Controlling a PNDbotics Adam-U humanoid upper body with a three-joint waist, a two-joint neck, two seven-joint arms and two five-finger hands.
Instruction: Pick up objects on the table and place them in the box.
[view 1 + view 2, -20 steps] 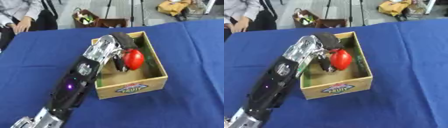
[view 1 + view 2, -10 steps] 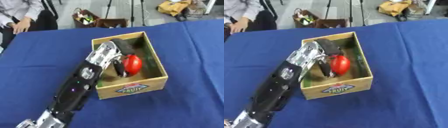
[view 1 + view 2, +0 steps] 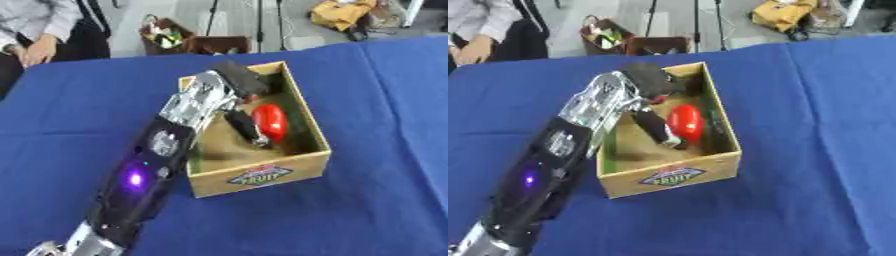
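Observation:
A wooden box (image 3: 262, 176) with a fruit label on its front wall stands in the middle of the blue table. A red, rounded object (image 3: 270, 121) lies on the box floor toward its right wall. My left arm comes in from the lower left, and my left hand (image 3: 229, 83) hangs over the box's back left part. The hand is open, and one straight dark finger (image 3: 244, 127) points down along the red object's left side, touching or nearly touching it. My right hand shows in neither view.
Blue cloth (image 3: 385, 100) covers the table on all sides of the box. Beyond the far edge, a brown basket (image 3: 188, 40) and a yellow bag (image 3: 341, 12) sit on the floor. A person sits at the far left, away from the box.
The red object, held in my left hand above the box a second ago, now lies on the box floor. The fingers have straightened and drawn back toward the box's far left.

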